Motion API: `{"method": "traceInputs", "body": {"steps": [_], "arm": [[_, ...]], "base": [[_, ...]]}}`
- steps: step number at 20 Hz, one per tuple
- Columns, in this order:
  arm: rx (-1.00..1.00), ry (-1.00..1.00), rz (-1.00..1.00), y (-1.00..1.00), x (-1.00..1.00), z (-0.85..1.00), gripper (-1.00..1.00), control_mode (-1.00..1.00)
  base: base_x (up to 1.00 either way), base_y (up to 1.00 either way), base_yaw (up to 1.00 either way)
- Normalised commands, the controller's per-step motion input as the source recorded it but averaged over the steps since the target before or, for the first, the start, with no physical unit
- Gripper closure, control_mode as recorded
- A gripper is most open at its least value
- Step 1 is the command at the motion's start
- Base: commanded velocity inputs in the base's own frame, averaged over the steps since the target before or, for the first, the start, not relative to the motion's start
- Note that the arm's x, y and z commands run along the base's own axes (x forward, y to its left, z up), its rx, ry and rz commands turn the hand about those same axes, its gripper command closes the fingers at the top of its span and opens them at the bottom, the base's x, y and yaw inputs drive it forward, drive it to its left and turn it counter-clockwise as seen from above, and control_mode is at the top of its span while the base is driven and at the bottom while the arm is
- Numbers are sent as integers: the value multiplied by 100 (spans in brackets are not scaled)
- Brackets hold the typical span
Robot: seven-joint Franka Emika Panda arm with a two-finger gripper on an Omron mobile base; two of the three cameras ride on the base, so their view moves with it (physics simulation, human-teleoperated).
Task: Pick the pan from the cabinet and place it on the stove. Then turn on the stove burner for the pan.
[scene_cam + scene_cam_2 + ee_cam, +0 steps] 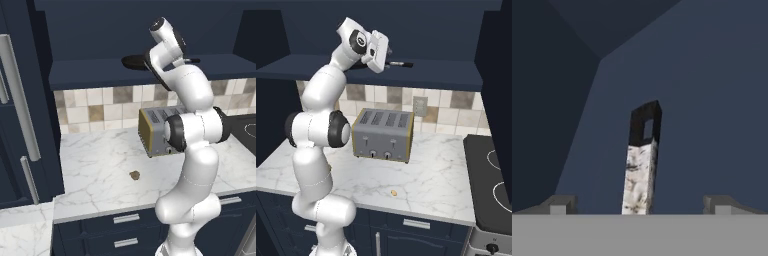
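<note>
**Reaching up into the navy cabinet for the pan handle**

Dark navy kitchen, white marble counter (100,165) with a tiled backsplash behind it. The pan (134,61) sat up on the cabinet shelf (431,75), towards the back, with the long handle (641,165) sticking out sideways along the shelf. That's probably why the arm came in high: the gripper (387,55) was raised to shelf level and lined up on the handle instead of the round body. In the hand view the handle ran straight up the middle between the two fingertips, jaws spread wide and not touching it yet, so nothing was grabbed.

Other stuff: a silver toaster (383,135) stood on the counter right under the shelf, towards the back. The stove (491,185) was off the counter's right end. A small brown crumb-looking thing (134,175) lay near the front edge; couldn't tell what it was. My guess is the toaster was the thing to clear when bringing the pan down and across.
</note>
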Motion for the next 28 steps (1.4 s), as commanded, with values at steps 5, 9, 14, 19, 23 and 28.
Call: {"method": "traceInputs", "body": {"steps": [5, 9, 14, 19, 23, 28], "arm": [[0, 0, 0, -8, 20, -33, -100, -100], [0, 0, 0, -5, 22, -40, -100, -100], [0, 0, 0, -3, 23, -51, -100, -100], [0, 0, 0, -2, 22, -57, -100, -100], [0, 0, 1, 0, 20, -62, -100, -100], [0, 0, 3, -4, 17, -68, -100, -100]], "base": [[0, 0, 0], [0, 0, 0], [0, 0, 0], [0, 0, 0], [0, 0, 0], [0, 0, 0]]}}
